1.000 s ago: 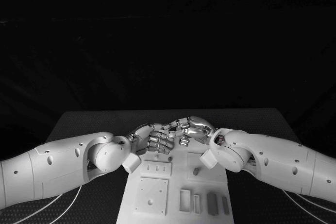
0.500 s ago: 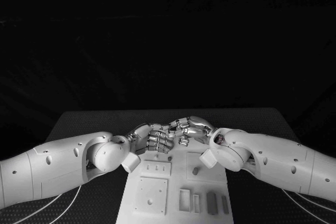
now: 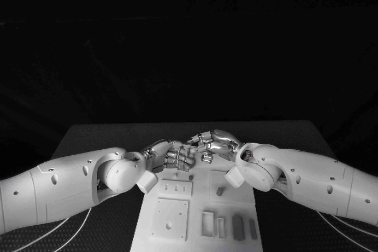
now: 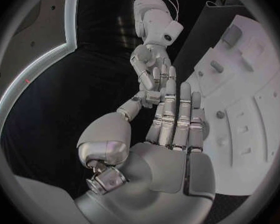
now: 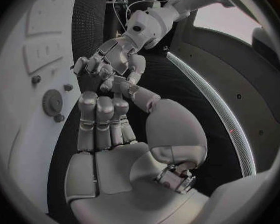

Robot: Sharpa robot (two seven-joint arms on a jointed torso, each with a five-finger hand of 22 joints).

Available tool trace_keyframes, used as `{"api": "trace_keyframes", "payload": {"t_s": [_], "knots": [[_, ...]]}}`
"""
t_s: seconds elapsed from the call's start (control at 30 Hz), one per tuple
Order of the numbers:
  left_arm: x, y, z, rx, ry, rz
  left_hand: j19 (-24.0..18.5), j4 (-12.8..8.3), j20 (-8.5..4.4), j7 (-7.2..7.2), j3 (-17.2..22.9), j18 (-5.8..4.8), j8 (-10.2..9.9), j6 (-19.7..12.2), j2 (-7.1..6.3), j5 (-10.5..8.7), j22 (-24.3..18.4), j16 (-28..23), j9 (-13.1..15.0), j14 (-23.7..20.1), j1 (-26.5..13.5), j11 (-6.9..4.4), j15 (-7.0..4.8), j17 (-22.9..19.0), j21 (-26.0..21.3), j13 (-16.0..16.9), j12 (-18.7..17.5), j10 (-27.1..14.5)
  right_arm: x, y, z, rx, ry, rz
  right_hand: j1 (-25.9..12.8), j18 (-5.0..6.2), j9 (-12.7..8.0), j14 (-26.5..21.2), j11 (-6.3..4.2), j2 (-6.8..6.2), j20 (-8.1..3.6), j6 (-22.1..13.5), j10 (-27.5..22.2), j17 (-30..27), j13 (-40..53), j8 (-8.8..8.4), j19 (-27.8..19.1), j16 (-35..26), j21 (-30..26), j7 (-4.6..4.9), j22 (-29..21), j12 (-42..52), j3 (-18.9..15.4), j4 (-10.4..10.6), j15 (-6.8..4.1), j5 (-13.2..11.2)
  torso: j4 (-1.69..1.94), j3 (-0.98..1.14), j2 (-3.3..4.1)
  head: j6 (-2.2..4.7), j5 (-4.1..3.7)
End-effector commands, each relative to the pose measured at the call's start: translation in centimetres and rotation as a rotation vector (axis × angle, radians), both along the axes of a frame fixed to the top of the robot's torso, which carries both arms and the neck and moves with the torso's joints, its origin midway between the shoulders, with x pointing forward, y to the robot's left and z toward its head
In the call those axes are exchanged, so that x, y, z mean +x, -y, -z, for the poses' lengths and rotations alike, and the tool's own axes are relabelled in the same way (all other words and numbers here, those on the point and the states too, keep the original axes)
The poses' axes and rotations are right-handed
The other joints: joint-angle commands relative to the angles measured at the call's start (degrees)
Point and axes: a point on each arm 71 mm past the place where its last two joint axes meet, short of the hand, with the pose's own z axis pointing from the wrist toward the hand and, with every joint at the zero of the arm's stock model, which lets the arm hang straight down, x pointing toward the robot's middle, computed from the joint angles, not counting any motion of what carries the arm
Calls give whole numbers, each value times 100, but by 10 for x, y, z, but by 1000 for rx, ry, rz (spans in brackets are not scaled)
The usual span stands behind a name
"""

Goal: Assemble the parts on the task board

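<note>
The board lies in the middle of the table, long side running away from me, and I see on its near end some grey parts standing in a row, with a flat square plate beside them. Further up the board there is a small peg, and in the right wrist view a round toothed part sits on the board just beside my right fingers. Both hands meet above the far end of the board. The left hand and the right hand touch each other at the fingertips, the fingers of each held close together and bent toward the other hand. In the left wrist view the left fingers reach out straight to the right hand, over the edge of the board. Between the fingertips something small may be pinched, but I cannot tell if a part is really there, so I cannot say whether either hand holds anything.
</note>
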Motion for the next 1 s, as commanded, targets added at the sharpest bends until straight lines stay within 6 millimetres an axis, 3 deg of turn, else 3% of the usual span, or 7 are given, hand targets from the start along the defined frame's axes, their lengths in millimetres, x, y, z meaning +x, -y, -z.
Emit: {"api": "trace_keyframes", "payload": {"t_s": [0.03,0.33,0.63,0.73,0.87,0.93,1.0], "knots": [[-1,3,-2,-14,10,4,-11,0,-24,7,14,-86,17,46,-5,20,127,40,-1,5,57,12,-45,-2,22,-2,3,47,-1,-3,0,9,0,-23,-12,286,-5,-9,-116,52,-4,981,-562,6,7,37,-42,0,-6,-33,33,4,-48,-2,-22,32,1,2,0,-2,-3],[-1,3,-2,-12,11,2,-16,3,-24,4,-23,-86,4,57,-62,20,124,48,-15,9,140,10,-51,-5,33,-15,-26,63,-2,-4,-1,3,7,-27,-11,286,-4,-9,-115,55,-4,979,-563,7,8,37,-43,1,-6,-32,34,4,-54,-1,-22,35,2,-2,-1,-8,-11],[1,-1,-1,1,20,-21,-14,-1,-30,-2,-19,-86,-3,81,-81,20,123,62,-28,17,333,7,-59,-7,51,-26,-53,99,4,7,-2,-5,49,45,-24,286,-9,-27,-106,24,3,948,-585,6,8,24,-62,-10,-14,-22,34,-7,-83,6,-14,81,0,0,-1,-4,-7],[3,-3,-1,6,26,-36,-11,-1,-32,-4,-24,-86,-6,83,-102,20,123,63,-32,17,375,8,-59,-8,56,-30,-62,103,6,12,-3,-3,72,81,-219,286,-94,-295,27,-67,94,599,-856,-27,-18,-167,-299,-166,-177,109,-4,-145,-317,-3,113,297,-2,3,-1,5,2],[5,-6,-1,11,33,-56,-7,0,-33,-10,-27,-86,-9,87,-117,20,122,65,-35,17,425,6,-59,-10,61,-34,-72,108,9,17,-4,-8,107,116,-331,243,-214,-788,307,-252,300,29,-1351,-99,-76,-449,-774,-413,-519,357,-78,-326,-919,-23,361,272,0,3,-4,15,6],[7,-8,-1,15,40,-74,-5,2,-33,-19,-28,-86,-6,97,-113,20,121,66,-35,19,447,2,-60,-11,63,-35,-73,117,10,21,-6,-37,153,131,-268,230,-279,-988,390,-292,410,-187,-1559,-120,-110,-542,-957,-456,-658,466,-97,-344,-1217,-16,472,267,1,3,-3,19,9],[9,-10,-1,19,46,-90,-3,2,-33,-40,-27,-86,4,119,-96,20,120,68,-33,21,476,-10,-61,-12,65,-34,-73,133,11,24,-7,-63,195,143,-246,230,-310,-1097,429,-313,470,-267,-1662,-136,-147,-567,-1042,-472,-731,504,-106,-349,-1343,-9,514,260,1,5,-3,24,12]]}}
